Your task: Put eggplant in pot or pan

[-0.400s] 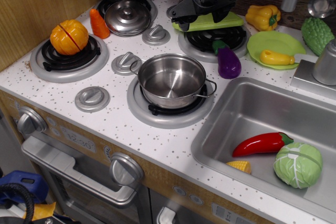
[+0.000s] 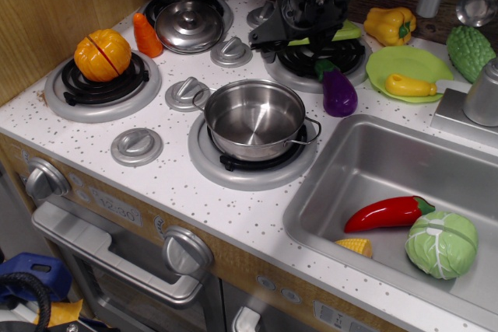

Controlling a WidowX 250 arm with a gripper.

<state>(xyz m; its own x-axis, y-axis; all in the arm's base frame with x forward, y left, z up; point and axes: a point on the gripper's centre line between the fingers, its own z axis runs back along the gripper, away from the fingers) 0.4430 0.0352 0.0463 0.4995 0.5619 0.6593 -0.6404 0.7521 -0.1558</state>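
The tool (image 2: pixel 274 46), seemingly apart and empty, hangs behind the eggplant (image 2: pixel 339 92), positioned for grasping; pot (image 2: pixel 254 120) waits near.

An orange pumpkin (image 2: pixel 102 54) with a cut line sits on the front-left burner (image 2: pixel 101 87). Just beside it stands a carrot (image 2: pixel 145 34), touching the domed steel lid (image 2: pixel 189 26). A yellow bell pepper (image 2: pixel 390 25) lies near the green plate (image 2: pixel 405 65), which holds a small yellow vegetable (image 2: pixel 412 85). In the sink (image 2: pixel 366 169) lie a red chili (image 2: pixel 387 213), a green cabbage (image 2: pixel 441 243) and a piece of corn (image 2: pixel 355 246). A bumpy green gourd (image 2: pixel 469 50) rests at the right edge.
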